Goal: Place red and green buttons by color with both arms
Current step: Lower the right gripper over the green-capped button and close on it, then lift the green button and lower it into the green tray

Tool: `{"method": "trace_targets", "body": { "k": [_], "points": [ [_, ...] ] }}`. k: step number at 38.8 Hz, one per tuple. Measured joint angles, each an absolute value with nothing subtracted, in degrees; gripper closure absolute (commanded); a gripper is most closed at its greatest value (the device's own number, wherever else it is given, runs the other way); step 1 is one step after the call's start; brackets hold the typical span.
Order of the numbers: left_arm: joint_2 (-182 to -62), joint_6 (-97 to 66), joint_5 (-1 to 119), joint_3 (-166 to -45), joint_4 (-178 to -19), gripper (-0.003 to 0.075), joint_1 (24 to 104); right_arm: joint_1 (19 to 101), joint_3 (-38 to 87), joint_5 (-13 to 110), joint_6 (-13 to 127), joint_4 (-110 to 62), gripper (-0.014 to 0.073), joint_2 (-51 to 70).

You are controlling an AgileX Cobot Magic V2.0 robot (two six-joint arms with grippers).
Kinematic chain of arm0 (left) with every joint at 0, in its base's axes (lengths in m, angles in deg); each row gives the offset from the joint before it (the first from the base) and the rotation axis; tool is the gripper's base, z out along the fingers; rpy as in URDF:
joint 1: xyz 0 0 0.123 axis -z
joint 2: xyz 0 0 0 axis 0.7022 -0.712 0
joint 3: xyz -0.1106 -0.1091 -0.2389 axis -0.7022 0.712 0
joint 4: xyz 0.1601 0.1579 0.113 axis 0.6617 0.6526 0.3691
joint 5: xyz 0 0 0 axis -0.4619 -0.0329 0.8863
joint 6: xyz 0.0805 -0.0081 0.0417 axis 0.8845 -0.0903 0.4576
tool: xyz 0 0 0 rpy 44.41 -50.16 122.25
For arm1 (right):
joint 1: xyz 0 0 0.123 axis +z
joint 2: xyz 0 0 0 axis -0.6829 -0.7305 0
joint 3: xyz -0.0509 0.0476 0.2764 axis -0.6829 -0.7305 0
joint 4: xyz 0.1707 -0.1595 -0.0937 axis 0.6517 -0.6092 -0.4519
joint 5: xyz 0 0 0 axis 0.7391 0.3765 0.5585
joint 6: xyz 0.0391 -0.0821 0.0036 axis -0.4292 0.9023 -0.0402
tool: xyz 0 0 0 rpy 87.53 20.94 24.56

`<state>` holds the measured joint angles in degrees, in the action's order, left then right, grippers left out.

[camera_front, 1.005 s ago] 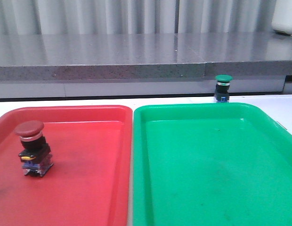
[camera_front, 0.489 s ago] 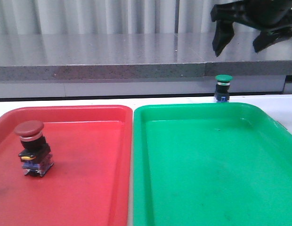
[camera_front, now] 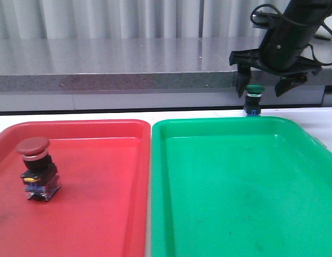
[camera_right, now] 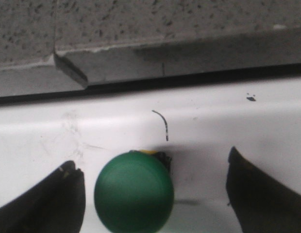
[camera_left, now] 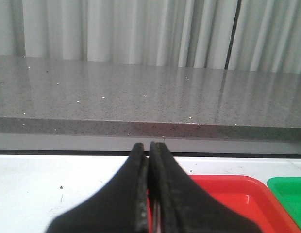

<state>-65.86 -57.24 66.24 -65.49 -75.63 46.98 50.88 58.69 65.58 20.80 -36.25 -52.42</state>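
Front view, right gripper (camera_front: 265, 87): fingers spread wide, one on each side of the green button (camera_front: 254, 99), tips about level with its cap; whether either finger touches the cap cannot be told from here.
Front view, green button: upright on the white table (camera_front: 75, 115), just behind the far rim of the green tray (camera_front: 235, 182), outside it.
Front view, red button (camera_front: 37, 168): upright inside the red tray (camera_front: 96, 176), well apart from the green tray, near the red tray's outer side.
Front view, trays: the red tray lies just beside the green tray, long edges nearly touching.
Front view, ledge (camera_front: 112, 64): a grey speckled shelf runs behind the green tray and the table.
Left wrist view, left gripper (camera_left: 149, 160): fingers pressed together with nothing between them, held above the table.
Left wrist view, trays: a corner of the red tray (camera_left: 228, 194) shows past the fingers, with a corner of the green tray (camera_left: 289, 194) beside it.
Right wrist view, green button (camera_right: 134, 198): seen from above, cap between the two dark fingers (camera_right: 48, 204), nearer one of them, with a clear gap to the other.
Right wrist view, table (camera_right: 213, 126): white, marked with a thin dark curved scratch behind the button.
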Motion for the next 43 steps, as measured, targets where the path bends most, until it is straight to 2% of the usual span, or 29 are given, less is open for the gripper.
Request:
{"method": "trace_targets", "body": {
  "k": [8, 13, 23, 32, 38, 43],
  "points": [
    [-65.86, -57.24, 66.24, -65.49, -75.63, 0.0740, 46.98, 50.88, 60.97, 66.19, 20.76, -36.25, 0.0261, -54.53],
    [-65.86, -57.24, 66.24, -65.49, -75.63, 0.0740, 46.98, 50.88, 61.24, 66.32, 20.66, -36.25, 0.0326, -54.53],
    [-65.86, -57.24, 66.24, -65.49, -75.63, 0.0740, 46.98, 50.88, 61.24, 67.20, 20.66, -36.25, 0.0330, -52.18],
    [-65.86, -57.24, 66.24, -65.49, -75.63, 0.0740, 46.98, 52.04, 59.94, 70.02, 22.31, -36.85, 0.0330, -42.64],
    [-65.86, -57.24, 66.24, -65.49, -75.63, 0.0740, 46.98, 55.21, 52.49, 69.84, 23.34, -36.85, 0.0330, -32.93],
    [-65.86, -57.24, 66.24, -65.49, -75.63, 0.0740, 46.98, 59.04, 40.63, 65.75, 23.62, -36.85, 0.0330, -24.09]
  ]
}}
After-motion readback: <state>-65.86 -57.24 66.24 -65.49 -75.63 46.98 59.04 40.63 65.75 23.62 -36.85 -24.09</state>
